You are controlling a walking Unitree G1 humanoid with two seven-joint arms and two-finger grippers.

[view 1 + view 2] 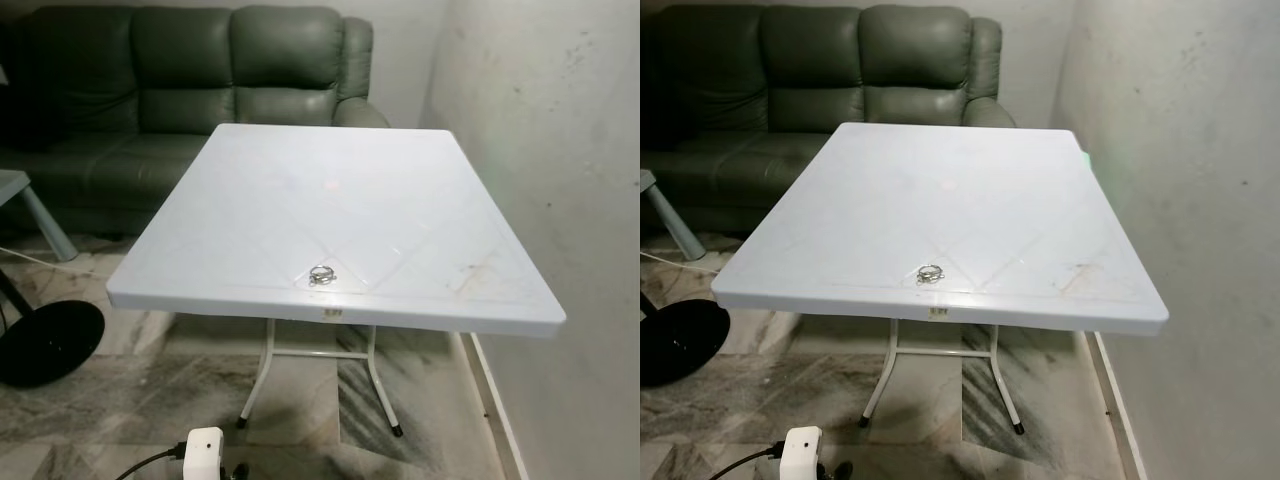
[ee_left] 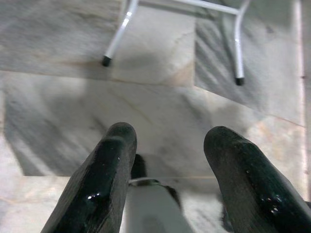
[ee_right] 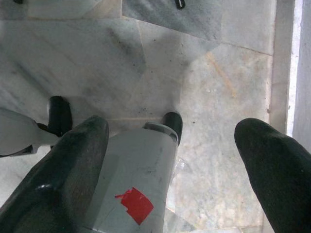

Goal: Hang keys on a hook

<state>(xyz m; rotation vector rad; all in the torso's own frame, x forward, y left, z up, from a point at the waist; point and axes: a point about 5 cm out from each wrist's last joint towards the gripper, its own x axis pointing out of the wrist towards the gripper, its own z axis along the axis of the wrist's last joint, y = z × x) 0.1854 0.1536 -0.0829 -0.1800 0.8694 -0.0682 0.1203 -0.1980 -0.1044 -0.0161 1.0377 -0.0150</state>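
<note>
Our left gripper (image 2: 167, 179) and right gripper (image 3: 170, 170) hang low over the marble floor (image 2: 160, 111), fingers parted and empty. Ahead and above them, the keys (image 1: 322, 274) lie flat near the white folding table's (image 1: 400, 180) front edge. We judge a square-on approach best; their long axis is unreadable.

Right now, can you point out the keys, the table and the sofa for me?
keys (image 1: 322, 274): left eye view, on the metal ring lying near the table's front edge.
table (image 1: 330, 170): left eye view, on a bare part of the white top.
sofa (image 1: 190, 50): left eye view, on the green back cushion.
</note>
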